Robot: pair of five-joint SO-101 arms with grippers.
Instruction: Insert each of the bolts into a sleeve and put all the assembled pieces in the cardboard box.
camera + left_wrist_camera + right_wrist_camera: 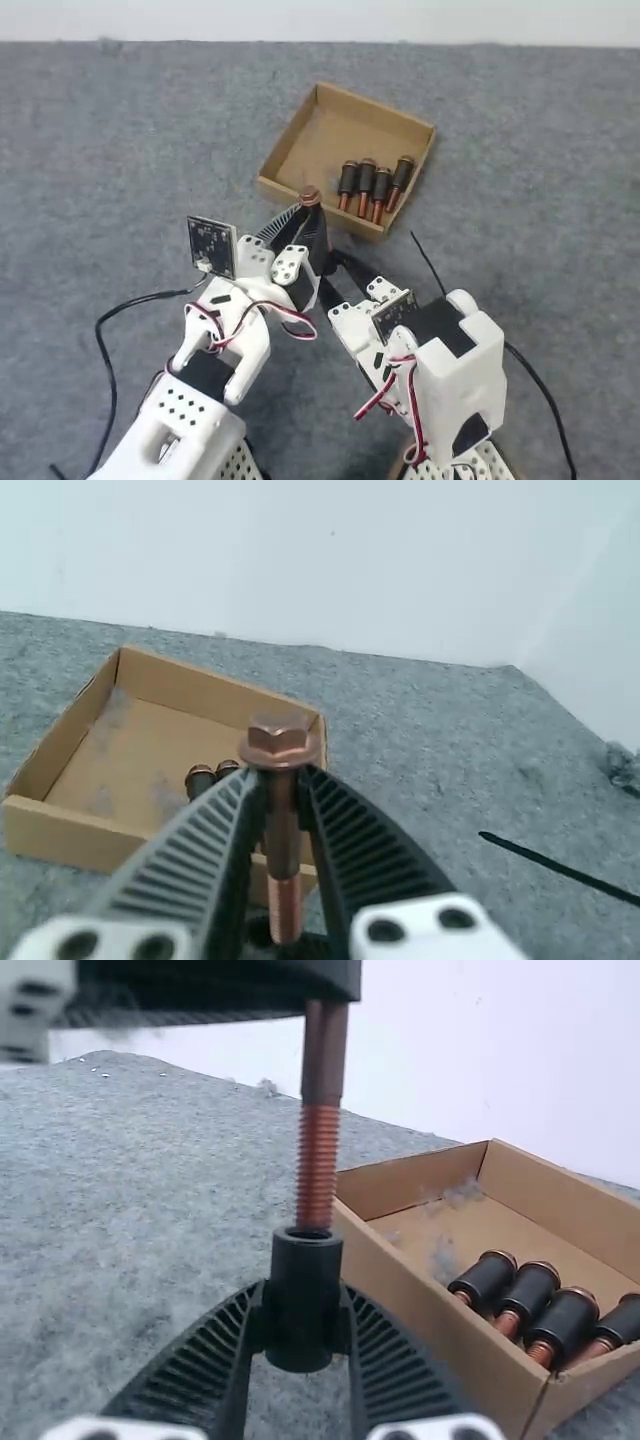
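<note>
Bolt point(281, 743), rigid, likely light, threads slippery: left end effector point(280, 775) clamps its shank; stiff sleeve point(303, 1290): right end effector point(303, 1308) clamps its barrel.

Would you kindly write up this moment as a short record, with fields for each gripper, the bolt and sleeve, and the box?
Left gripper: shut on bolt, held upright, head up
Right gripper: shut on sleeve, opening up
Fit: bolt's threaded tip at the sleeve's opening, most of its length outside
Cardboard box: four assembled pieces side by side along one wall
Surface: grey carpet
</note>
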